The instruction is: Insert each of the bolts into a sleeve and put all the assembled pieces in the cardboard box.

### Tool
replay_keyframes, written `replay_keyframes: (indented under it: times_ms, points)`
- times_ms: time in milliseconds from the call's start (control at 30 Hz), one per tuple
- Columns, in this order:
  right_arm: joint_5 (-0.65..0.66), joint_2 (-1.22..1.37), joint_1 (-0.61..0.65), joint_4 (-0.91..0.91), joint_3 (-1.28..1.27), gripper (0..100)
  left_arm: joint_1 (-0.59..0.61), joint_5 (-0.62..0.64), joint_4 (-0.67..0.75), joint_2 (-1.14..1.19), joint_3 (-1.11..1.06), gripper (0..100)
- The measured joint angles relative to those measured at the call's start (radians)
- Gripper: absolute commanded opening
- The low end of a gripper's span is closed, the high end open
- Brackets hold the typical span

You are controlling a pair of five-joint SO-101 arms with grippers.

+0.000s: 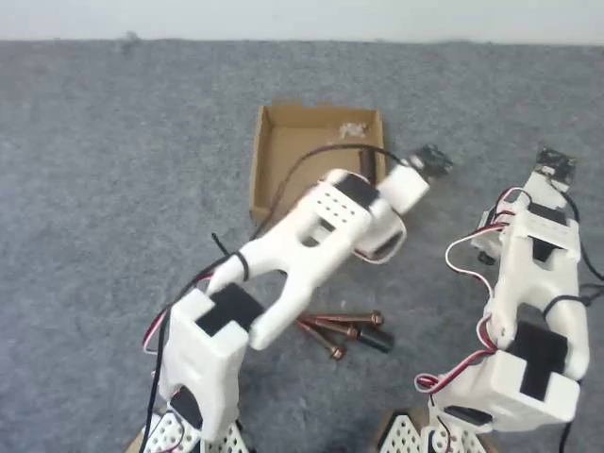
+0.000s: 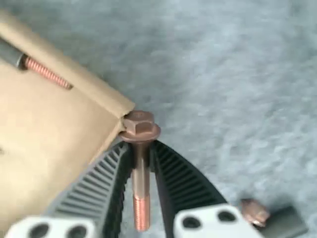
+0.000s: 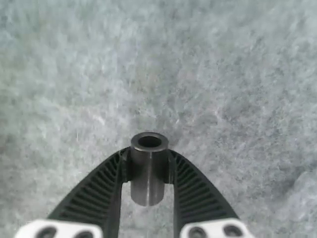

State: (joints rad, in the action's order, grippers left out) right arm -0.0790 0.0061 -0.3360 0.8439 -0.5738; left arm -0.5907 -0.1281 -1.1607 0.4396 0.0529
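Clamped in the left gripper, a copper bolt sits beside the cardboard box, upper centre in the high view. The right gripper clenches a dark sleeve. Spare bolts lie lower centre.

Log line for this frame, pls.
left tool: shut on bolt, beside cardboard box corner | right tool: shut on sleeve | box: one assembled piece inside | table: loose bolts, spare sleeve | bolt not yet in sleeve

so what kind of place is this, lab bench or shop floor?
Probably a small robot test bench, not a production line: a grey felt-like mat as the work surface, with one cardboard box and a few loose bolts. The left gripper holds a bolt, the right gripper a sleeve.
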Motion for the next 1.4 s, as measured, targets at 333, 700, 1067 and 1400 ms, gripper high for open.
replay_keyframes:
  times_ms: [333,700,1067,1400]
  points:
    - [0.000,0.000,-0.002,0.000,0.000,0.6,0.057,0.003,0.000,-0.086,-0.018,1]
    - [0.000,0.000,-0.002,0.000,0.000,0.6,0.080,0.098,0.115,-0.305,-0.239,1]
    - [0.000,0.000,0.000,0.000,0.000,0.6,0.126,0.149,0.195,-0.608,-0.468,1]
    - [0.000,0.000,0.023,0.000,0.000,0.6,0.448,0.434,0.543,-0.764,-0.747,1]
